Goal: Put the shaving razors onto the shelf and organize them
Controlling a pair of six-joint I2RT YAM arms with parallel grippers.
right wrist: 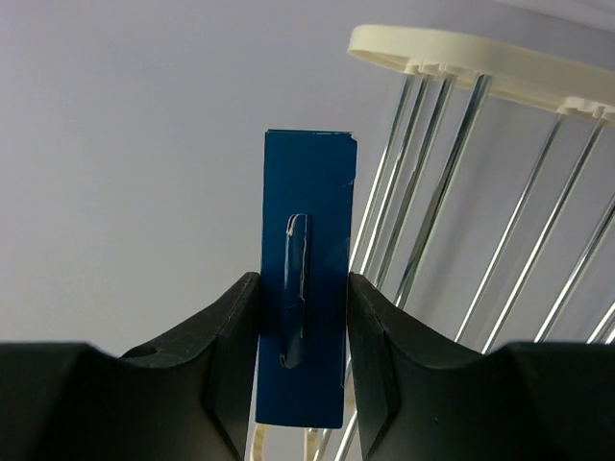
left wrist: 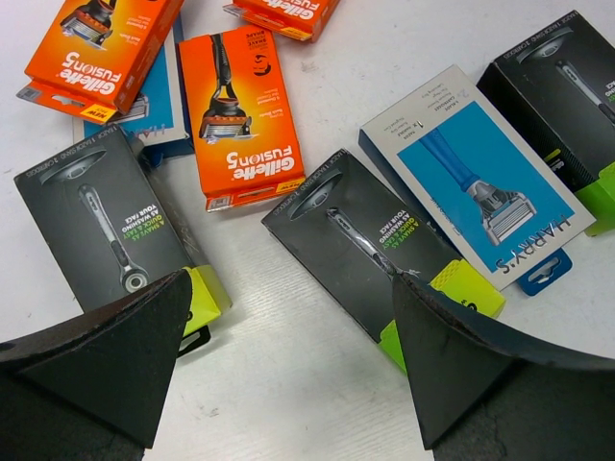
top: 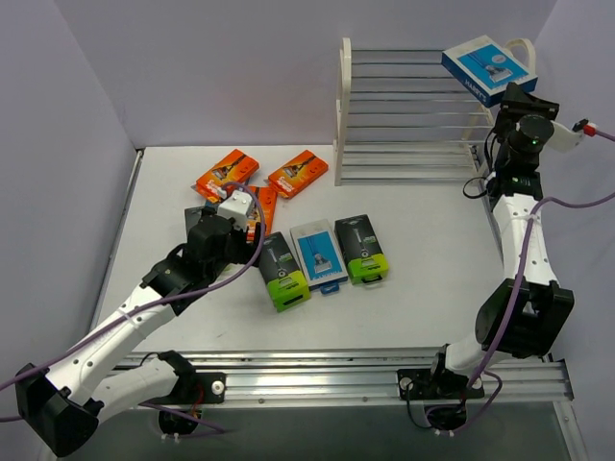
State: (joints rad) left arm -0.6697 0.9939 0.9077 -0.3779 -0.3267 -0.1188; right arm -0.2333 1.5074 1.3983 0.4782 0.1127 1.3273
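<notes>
Matte right tool, flat, perhaps-cardboard pack

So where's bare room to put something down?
Bare table lies between the shelf, the right arm and the rightmost black pack, and along the near rail. It is crowded around the left hand, among the orange Gillette packs.

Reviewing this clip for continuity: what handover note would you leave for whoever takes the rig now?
Right end effector: shut on a blue Harry's pack, held high at the shelf top right corner.
Left end effector: open, holding nothing, hovering over the packs on the table.
Lying there: three orange Gillette packs, three black-and-green packs, two blue Harry's packs, one partly under an orange one.
Done: none seen resting on the shelf.
Left: shelve all nine, grouped.
</notes>
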